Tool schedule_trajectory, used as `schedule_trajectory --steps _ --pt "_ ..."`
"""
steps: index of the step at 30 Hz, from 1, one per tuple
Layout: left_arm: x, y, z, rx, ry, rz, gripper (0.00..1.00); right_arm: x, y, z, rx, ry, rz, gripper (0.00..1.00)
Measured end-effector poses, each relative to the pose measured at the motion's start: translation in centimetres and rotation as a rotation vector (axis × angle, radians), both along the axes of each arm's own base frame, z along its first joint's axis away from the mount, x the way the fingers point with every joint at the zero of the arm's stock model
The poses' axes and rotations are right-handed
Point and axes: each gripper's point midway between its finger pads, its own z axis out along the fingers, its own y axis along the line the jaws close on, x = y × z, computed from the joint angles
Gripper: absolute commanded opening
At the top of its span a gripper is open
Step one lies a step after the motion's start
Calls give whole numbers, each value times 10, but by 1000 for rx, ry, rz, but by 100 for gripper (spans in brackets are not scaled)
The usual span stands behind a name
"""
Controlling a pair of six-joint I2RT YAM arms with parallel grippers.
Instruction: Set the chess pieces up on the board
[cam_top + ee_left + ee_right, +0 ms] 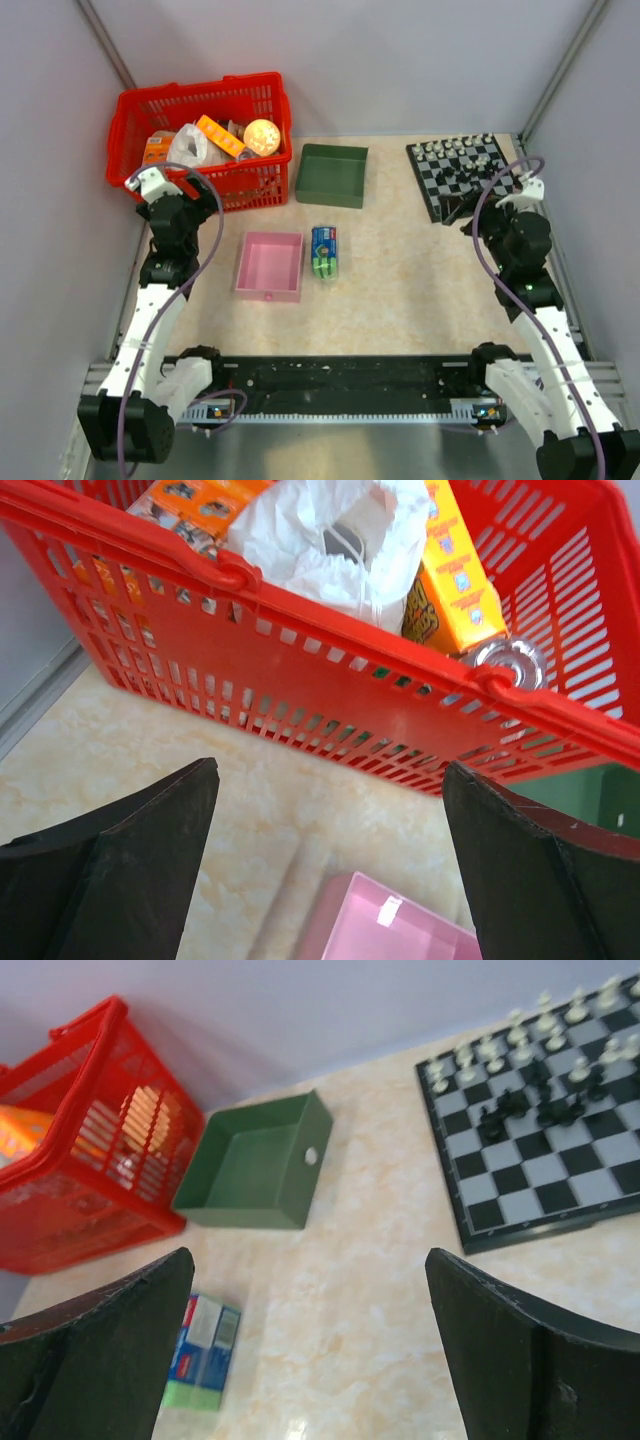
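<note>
Both arms have their jaws wide and empty, the pieces not yet in order.

The small flat black-and-grey checked board (pixel 462 180) lies at the bench's far right corner. Its tiny black and white chess pieces (pixel 540 1108) stand on it, the black ones bunched mid-board. The right gripper (pixel 308 1255) hovers near the board, and the left gripper (pixel 328 770) faces the red plastic basket (pixel 330 695) at the far left. Broad fingers closing into that bunch would likely topple the neighbouring pieces.

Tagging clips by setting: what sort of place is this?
Likely a robot lab cell: plain grey panels wall in the table, two arms bolt to a metal rail, and props like the red basket and board lie about.
</note>
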Motion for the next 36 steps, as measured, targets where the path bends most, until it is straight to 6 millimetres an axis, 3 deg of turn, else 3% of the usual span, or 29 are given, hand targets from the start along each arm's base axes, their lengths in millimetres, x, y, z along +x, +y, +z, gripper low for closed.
schedule_trajectory --steps 3,8,11,15,21,23,28,31,36 --pt "-4 4 8 -30 -39 33 99 -5 18 -18 41 39 93 99" --pt "-5 2 5 -48 -32 29 99 14 41 -54 56 220 207 99" --pt "-3 -7 5 -76 -35 -16 99 14 51 -90 63 361 247 99" --pt "-1 -24 6 -98 -26 -105 99 3 72 -110 66 440 308 97" --pt "-1 -36 14 -99 -20 -177 99 -5 106 -139 57 537 385 84" --pt "-2 -38 16 -99 -18 -192 99 -4 112 -162 56 612 374 74" --pt "-8 -43 19 -105 -17 -221 99 -6 132 -193 44 711 378 51" --pt "-11 -46 24 -103 -32 -243 99 -1 146 -204 48 738 392 49" --pt "-16 -52 27 -89 -37 -282 99 23 188 -214 47 747 448 49"
